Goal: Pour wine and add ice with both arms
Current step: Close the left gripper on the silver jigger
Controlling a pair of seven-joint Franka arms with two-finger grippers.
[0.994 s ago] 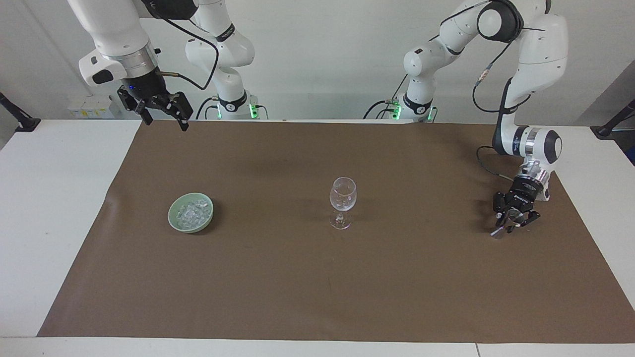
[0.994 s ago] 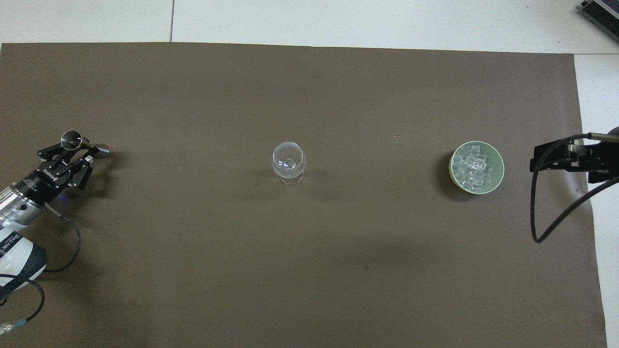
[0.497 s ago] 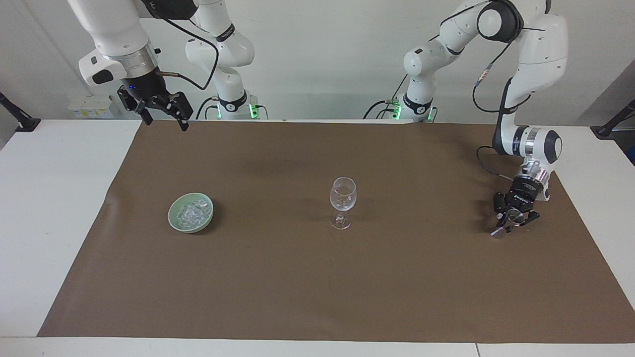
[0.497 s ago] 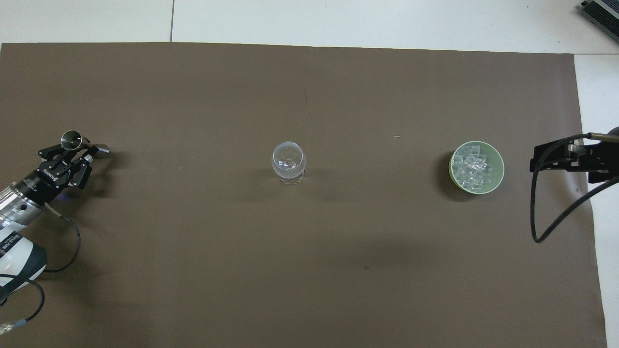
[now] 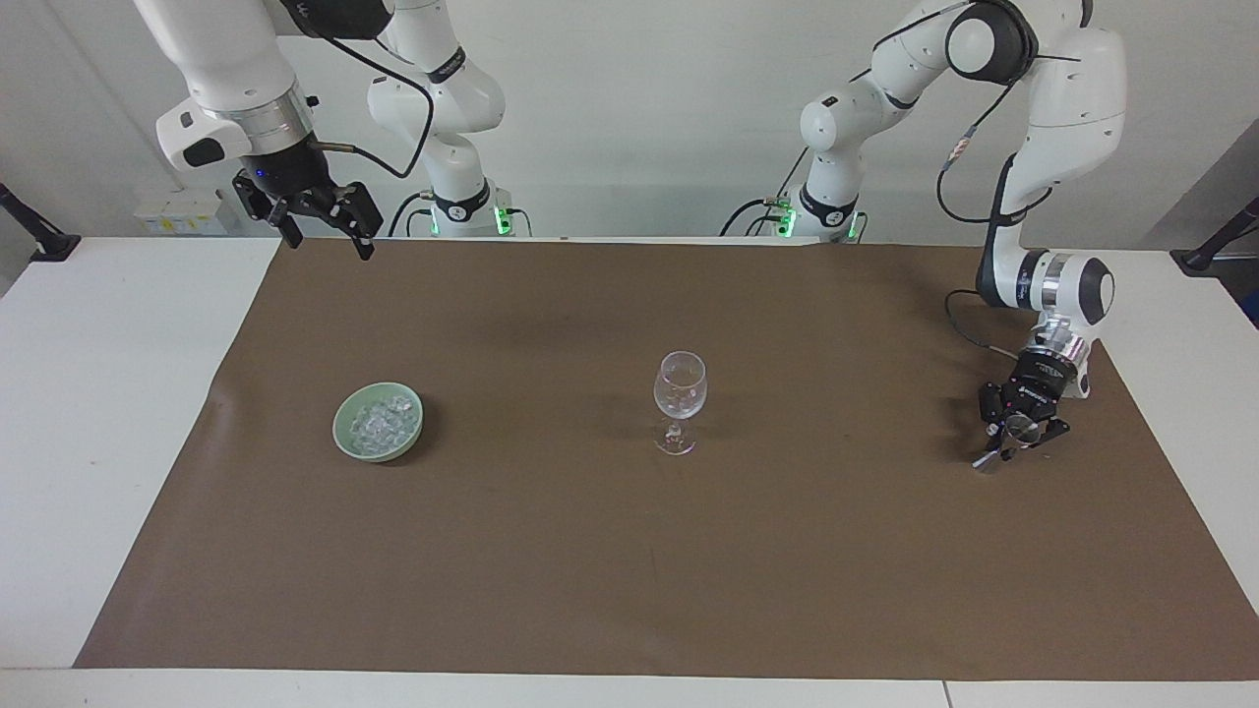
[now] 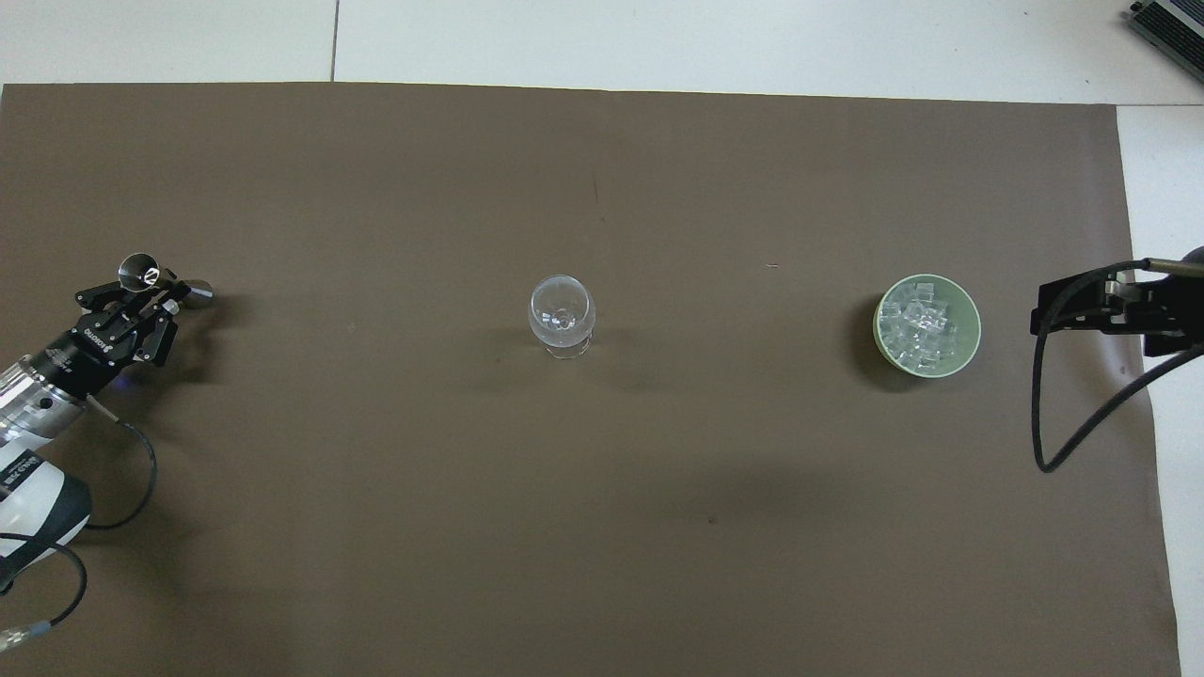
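Observation:
A clear stemmed glass (image 5: 680,393) (image 6: 562,315) stands upright in the middle of the brown mat. The ice (image 5: 381,421) (image 6: 922,322) is heaped in a pale green bowl (image 5: 341,434) (image 6: 974,331) toward the right arm's end. At the left arm's end, my left gripper (image 5: 1015,441) (image 6: 155,293) is down at the mat, shut on a small silver double-ended measuring cup (image 5: 987,460) (image 6: 139,271). High over the mat's edge by the robots, my right gripper (image 5: 323,234) (image 6: 1072,307) hangs open, with nothing in it. No wine shows in either view.
The brown mat (image 5: 629,570) covers most of the white table (image 5: 108,393). A black cable (image 6: 1072,442) loops down from the right wrist beside the bowl.
The left gripper's fingers have drawn together around the silver measuring cup. The right arm, glass and bowl have stayed where they were.

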